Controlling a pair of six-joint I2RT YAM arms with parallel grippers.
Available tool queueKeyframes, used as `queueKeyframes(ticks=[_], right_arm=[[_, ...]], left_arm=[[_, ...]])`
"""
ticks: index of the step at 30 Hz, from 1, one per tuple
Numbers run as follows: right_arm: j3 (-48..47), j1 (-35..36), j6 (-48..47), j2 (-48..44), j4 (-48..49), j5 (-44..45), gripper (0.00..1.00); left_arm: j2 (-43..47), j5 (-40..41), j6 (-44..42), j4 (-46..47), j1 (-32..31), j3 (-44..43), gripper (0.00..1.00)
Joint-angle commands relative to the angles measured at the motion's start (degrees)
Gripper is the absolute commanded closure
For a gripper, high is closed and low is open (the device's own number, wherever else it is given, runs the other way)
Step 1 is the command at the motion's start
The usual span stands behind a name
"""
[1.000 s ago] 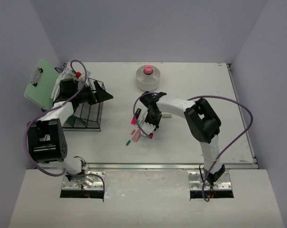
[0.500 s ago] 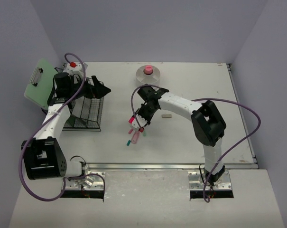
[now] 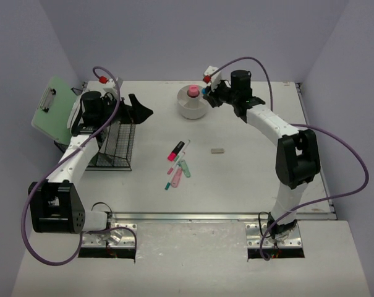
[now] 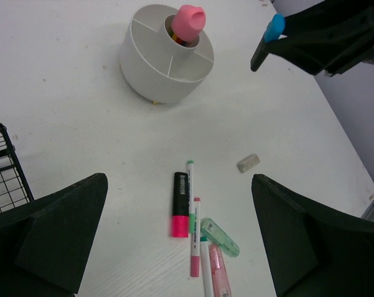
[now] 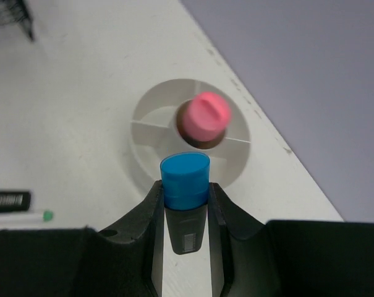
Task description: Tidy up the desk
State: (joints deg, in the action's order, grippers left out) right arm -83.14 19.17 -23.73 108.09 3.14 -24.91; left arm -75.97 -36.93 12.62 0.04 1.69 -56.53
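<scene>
We see the desk as a flat off-white top running from the metal rail by the arm bases back to the lavender walls, and everything else sits on or over it.

The right gripper hangs above the far part of the desk, its 2 fingers closed partway around a dark marker with a blue cap. From the right wrist, the cap sits just in front of a round white organizer with divided compartments. A pink-topped item stands in its middle cup.

The left gripper holds nothing, with its fingers spread as wide as they go. It hovers at the far right corner of a black wire basket. A green clipboard leans at the left wall behind that basket.

Near the middle of the desk, a black and pink highlighter lies in a loose cluster with a few pens. A small grey eraser lies apart to their right
</scene>
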Motion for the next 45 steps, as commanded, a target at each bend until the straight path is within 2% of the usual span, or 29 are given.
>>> queueKeyframes(ticks=[1, 5, 11, 17, 24, 28, 31, 39, 42, 45], right_arm=[[0.36, -1.37, 25.91, -2.81, 18.46, 13.92, 1.0], [-2.29, -2.93, 33.71, 0.5, 19.95, 23.91, 1.0], [-4.25, -3.43, 39.19, 5.12, 23.89, 24.89, 1.0], [-10.28, -3.43, 41.65, 11.17, 24.46, 27.89, 1.0], [-12.22, -3.41, 43.56, 15.88, 26.42, 25.74, 1.0], [-11.01, -3.35, 43.41, 16.57, 26.85, 25.26, 1.0], [-9.81, -3.35, 43.64, 16.71, 26.66, 23.17, 1.0], [-8.44, -2.68, 43.8, 17.99, 26.01, 20.91, 1.0], [-8.44, -2.29, 43.24, 18.21, 26.22, 20.78, 1.0], [-8.2, -1.96, 43.3, 18.49, 26.31, 20.25, 0.89]], left_arm=[[0.13, 1.29, 3.59, 4.55, -1.04, -0.62, 0.0], [-0.97, 1.78, 4.19, 4.01, -1.08, -2.02, 0.0], [-2.6, 2.43, 5.32, 4.56, -3.24, -2.53, 0.0], [-3.66, 2.74, 6.07, 4.79, -3.36, -2.7, 0.0], [-4.01, 4.49, 4.65, 3.84, -3.71, -2.48, 0.0], [-4.09, 8.12, 2.77, 2.53, -5.54, -1.71, 0.0], [-4.81, 11.76, 0.43, -1.84, -8.22, -2.56, 0.0], [-7.47, 35.08, -9.02, -9.46, -23.34, -2.8, 0.0], [-10.77, 35.79, -8.66, -11.29, -24.1, -4.55, 0.0], [-16.67, 32.7, -7.81, -14.89, -24.11, -9.54, 0.03]])
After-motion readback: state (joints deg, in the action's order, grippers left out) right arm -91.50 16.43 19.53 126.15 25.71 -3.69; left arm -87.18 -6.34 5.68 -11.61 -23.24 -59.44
